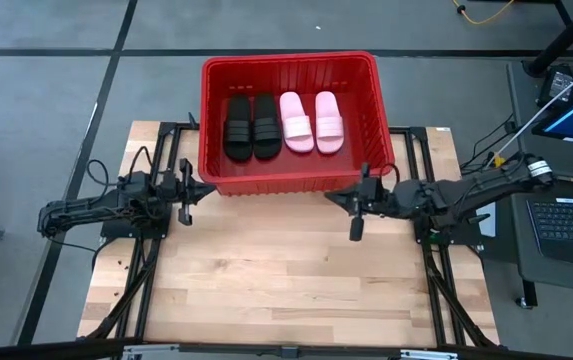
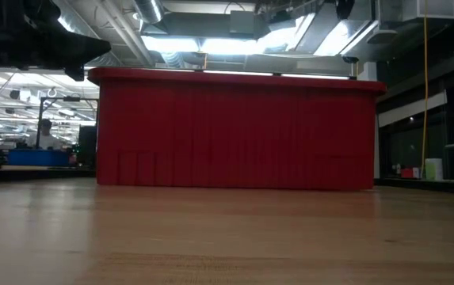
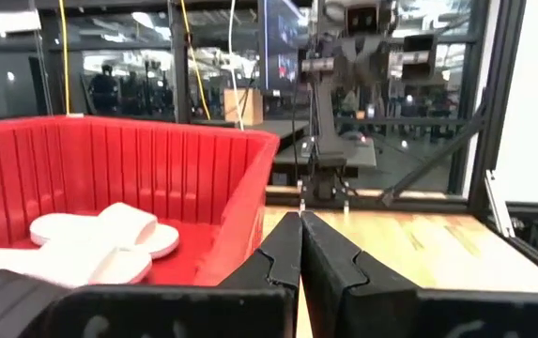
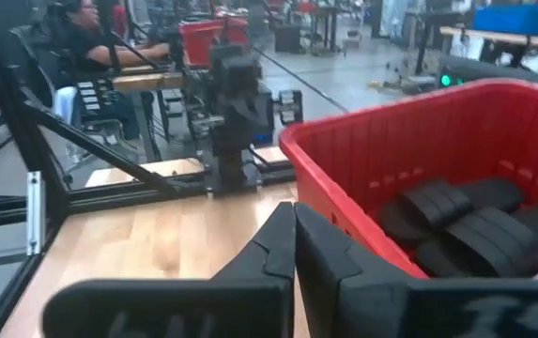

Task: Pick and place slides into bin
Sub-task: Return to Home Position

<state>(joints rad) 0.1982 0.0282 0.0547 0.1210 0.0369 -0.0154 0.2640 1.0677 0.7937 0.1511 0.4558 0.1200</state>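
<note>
finding 1: the bin [image 1: 289, 64] stands at the far middle of the table [image 1: 286, 280]. all 4 slides lie inside it, side by side on its floor, soles down. the black pair [image 1: 251, 127] is on the left half and the pink pair [image 1: 312, 122] on the right half, the 2 pairs just beside each other.

finding 2: no sandal shows on the wood in the high view or the low view. no slide is in either gripper.

finding 3: the left gripper [image 1: 188, 190] sits high just beside the bin's near left corner. its fingers [image 3: 283, 255] are pressed together with nothing between them.

finding 4: the right gripper [image 1: 352, 201] sits just beside the bin's near right corner. its fingers [image 4: 273, 246] are likewise pressed together and empty.

assessment: the placing work reads as complete, 4 of 4 slides binned. what remains, in my judgement, is only for both arms to settle at rest clear of the bin. no hazard noted: neither gripper touches the bin wall as far as the views show.
</note>
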